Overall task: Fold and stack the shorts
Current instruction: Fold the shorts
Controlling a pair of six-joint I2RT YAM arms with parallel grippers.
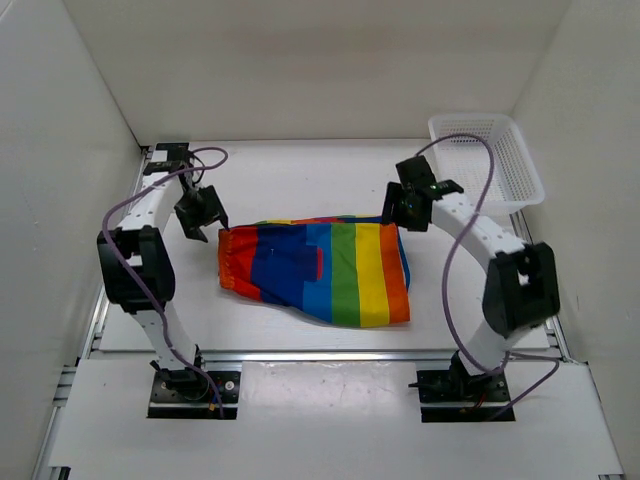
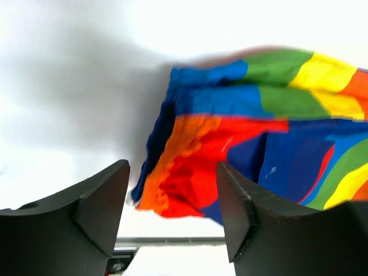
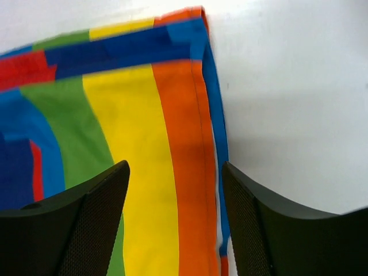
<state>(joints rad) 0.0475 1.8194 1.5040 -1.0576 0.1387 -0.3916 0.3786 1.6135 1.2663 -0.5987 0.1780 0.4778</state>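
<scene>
Shorts [image 1: 315, 270] with broad rainbow stripes are laid flat near the middle of the white counter [image 1: 290, 175], between the two arms. The gathered red and orange waistband is turned toward the left. From there the stripes run through dark blue, light blue, green and yellow to an orange band at the right edge. A dark blue flap with a thin red edge is seen lying over the left half of the cloth.

The left arm [image 1: 135, 265] is bent over the counter, and its jaws are held just beside the upper left corner of the shorts. Whether cloth is touched there cannot be told from the top view. In the left wrist view the jaws are spread wide with nothing between them. The crumpled waistband of the shorts [image 2: 259, 132] is seen beyond the gap, with both fingers [image 2: 86, 213] clear of it.

The right arm [image 1: 500, 270] is reached in from the other side, and its jaws are placed at the upper right corner of the shorts. In the right wrist view these jaws are likewise spread apart, with the yellow and orange stripes and the blue-trimmed hem of the shorts [image 3: 132, 115] visible between the fingers [image 3: 270, 230]. No cloth is pinched.

A white mesh basket [image 1: 490, 165] is set at the far right corner, well apart from the shorts.
</scene>
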